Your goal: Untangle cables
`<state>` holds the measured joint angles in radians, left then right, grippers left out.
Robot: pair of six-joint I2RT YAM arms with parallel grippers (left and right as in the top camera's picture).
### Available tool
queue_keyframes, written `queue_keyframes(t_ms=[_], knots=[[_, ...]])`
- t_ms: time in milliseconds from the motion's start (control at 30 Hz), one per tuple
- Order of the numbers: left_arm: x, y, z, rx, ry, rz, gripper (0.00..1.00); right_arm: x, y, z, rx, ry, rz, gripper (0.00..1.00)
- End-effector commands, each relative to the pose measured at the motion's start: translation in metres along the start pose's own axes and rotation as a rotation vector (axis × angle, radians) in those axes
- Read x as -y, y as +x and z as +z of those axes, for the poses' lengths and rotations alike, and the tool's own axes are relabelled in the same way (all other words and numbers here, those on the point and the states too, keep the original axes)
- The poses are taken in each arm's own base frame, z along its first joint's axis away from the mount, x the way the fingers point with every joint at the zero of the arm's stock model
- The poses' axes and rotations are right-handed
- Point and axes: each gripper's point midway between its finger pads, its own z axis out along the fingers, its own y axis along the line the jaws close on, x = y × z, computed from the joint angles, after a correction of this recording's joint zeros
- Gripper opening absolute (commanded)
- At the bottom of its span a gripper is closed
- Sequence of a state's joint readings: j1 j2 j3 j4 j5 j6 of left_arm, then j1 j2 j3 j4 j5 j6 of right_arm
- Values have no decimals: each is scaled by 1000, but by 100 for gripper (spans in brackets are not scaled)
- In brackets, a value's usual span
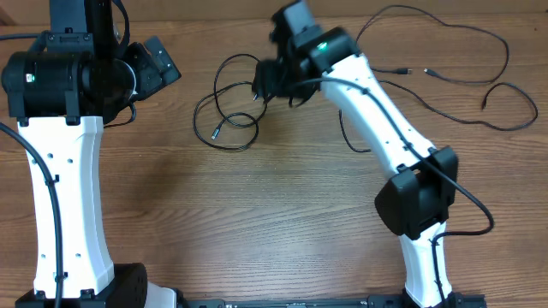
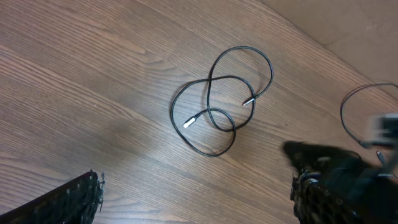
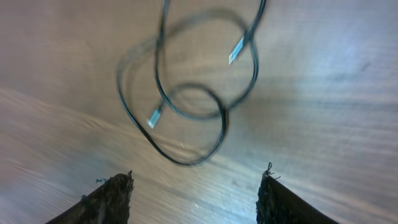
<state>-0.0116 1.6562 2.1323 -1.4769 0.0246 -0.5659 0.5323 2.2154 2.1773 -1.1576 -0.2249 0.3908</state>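
Observation:
A thin black cable (image 1: pixel 224 115) lies in overlapping loops on the wooden table, left of centre at the back, with two silver plug ends. It shows in the left wrist view (image 2: pixel 214 102) and, blurred, in the right wrist view (image 3: pixel 186 93). Other black cables (image 1: pixel 462 68) lie spread out at the back right, with small plugs. My right gripper (image 1: pixel 265 85) hovers open over the right edge of the looped cable and holds nothing; in its wrist view the fingertips (image 3: pixel 196 186) stand wide apart. My left gripper (image 1: pixel 158 60) is open and empty, left of the loops.
The right arm (image 1: pixel 377 111) reaches diagonally across the table's middle. The left arm (image 1: pixel 64 171) stands along the left side. The right gripper shows as a dark shape in the left wrist view (image 2: pixel 336 174).

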Motion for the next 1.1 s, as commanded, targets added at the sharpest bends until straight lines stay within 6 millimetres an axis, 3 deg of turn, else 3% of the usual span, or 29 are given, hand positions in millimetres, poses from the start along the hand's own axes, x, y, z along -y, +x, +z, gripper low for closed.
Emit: queue_keyframes(t_ms=[0,167,500,900,1067], knots=[[-2,0,4,-3,-16,21,100,4,25,33,-72,51,-32,65],[-2,0,4,-2,-16,21,100,-3,57,71,-135,56,-148,61],[-2,0,4,-3,-16,22,100,17,65,117,-85,216,-209,57],[-2,0,4,-2,-16,22,99,15,56,139,-44,195,-204,54],[-2,0,4,-3,-17,22,100,19,60,143,-60,203,-202,42]])
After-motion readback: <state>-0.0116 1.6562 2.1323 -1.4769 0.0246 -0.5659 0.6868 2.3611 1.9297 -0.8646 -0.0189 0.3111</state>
